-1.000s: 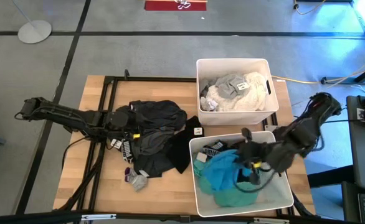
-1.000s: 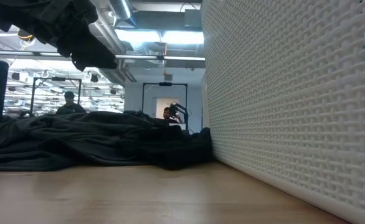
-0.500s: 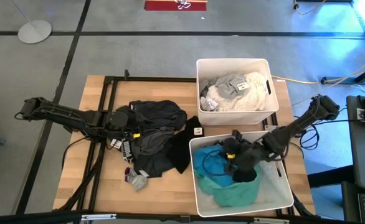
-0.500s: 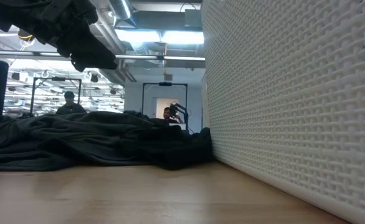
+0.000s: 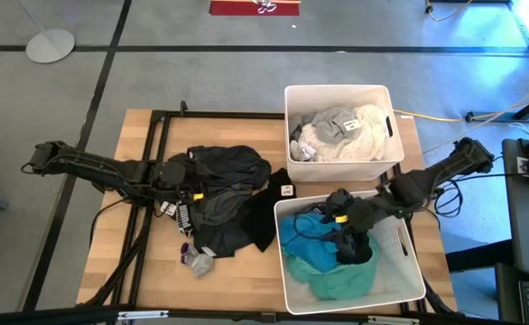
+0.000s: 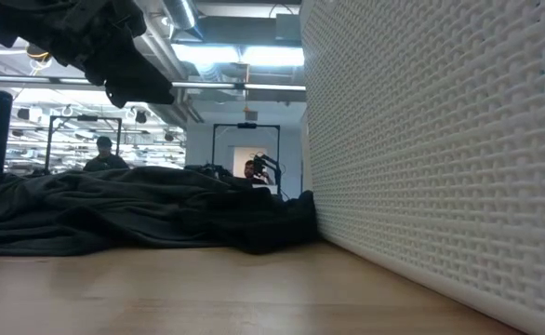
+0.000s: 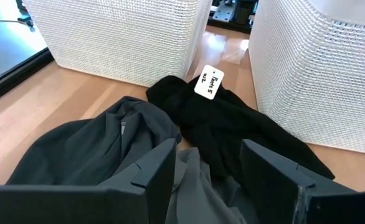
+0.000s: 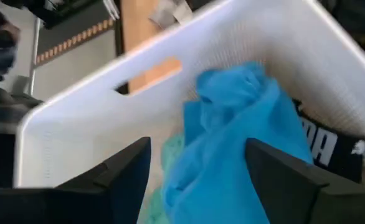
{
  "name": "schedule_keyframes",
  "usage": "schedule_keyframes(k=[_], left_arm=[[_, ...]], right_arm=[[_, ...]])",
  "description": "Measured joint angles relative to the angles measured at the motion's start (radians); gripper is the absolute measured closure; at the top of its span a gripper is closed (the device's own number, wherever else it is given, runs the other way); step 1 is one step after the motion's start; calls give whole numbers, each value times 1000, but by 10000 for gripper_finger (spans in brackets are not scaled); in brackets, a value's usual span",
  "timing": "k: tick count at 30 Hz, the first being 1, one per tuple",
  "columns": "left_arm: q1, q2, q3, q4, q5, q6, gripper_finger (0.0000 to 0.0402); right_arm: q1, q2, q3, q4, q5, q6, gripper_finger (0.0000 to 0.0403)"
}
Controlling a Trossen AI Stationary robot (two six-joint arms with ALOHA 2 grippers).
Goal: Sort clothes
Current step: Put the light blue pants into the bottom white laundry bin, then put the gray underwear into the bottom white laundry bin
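Dark grey and black clothes (image 5: pixel 224 194) lie heaped at the table's middle, and a small grey sock (image 5: pixel 197 262) lies on the wood nearer the front. My left gripper (image 7: pixel 207 180) hangs open above the heap's left side (image 5: pixel 183 176), clear of the cloth in the low view (image 6: pixel 77 37). White and cream clothes (image 5: pixel 341 131) fill the far bin. Teal and blue clothes (image 5: pixel 310 244) lie in the near bin with a black piece (image 5: pixel 355 251) on them. My right gripper (image 8: pixel 198 180) stands open over the blue cloth (image 8: pixel 232 130), inside that bin (image 5: pixel 338 222).
Two white bins stand at the right: the far one (image 5: pixel 287 117) and the near one (image 5: pixel 285 271), whose woven wall fills the low view's right (image 6: pixel 440 140). A black garment with a white tag (image 7: pixel 208 82) lies between heap and bins. Bare wood shows at the front left.
My right gripper has come lower, staying over the near bin, and has rolled. The teal cloth that stood bunched up beside it now lies lower and flatter in the bin.
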Motion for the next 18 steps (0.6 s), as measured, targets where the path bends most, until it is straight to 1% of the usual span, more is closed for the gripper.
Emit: schedule_keyframes(k=[2,5,8,11,12,15,18], left_arm=[[0,3,0,1,0,0,231],[-5,11,0,-2,0,-9,231],[-21,28,0,-10,12,-16,231],[-47,50,1,-21,72,-25,231],[-59,58,1,-38,78,-37,231],[-94,79,1,-118,82,-97,231],[-120,100,1,-199,81,-169,231]], right_arm=[[1,-1,24,-5,29,-42,136],[0,-1,30,31,137,-159,135],[0,-1,-7,151,288,-317,134],[-11,14,-61,296,434,-464,134],[-18,19,-76,338,462,-513,134],[-37,39,-103,442,481,-630,134],[-61,68,-108,493,464,-686,134]])
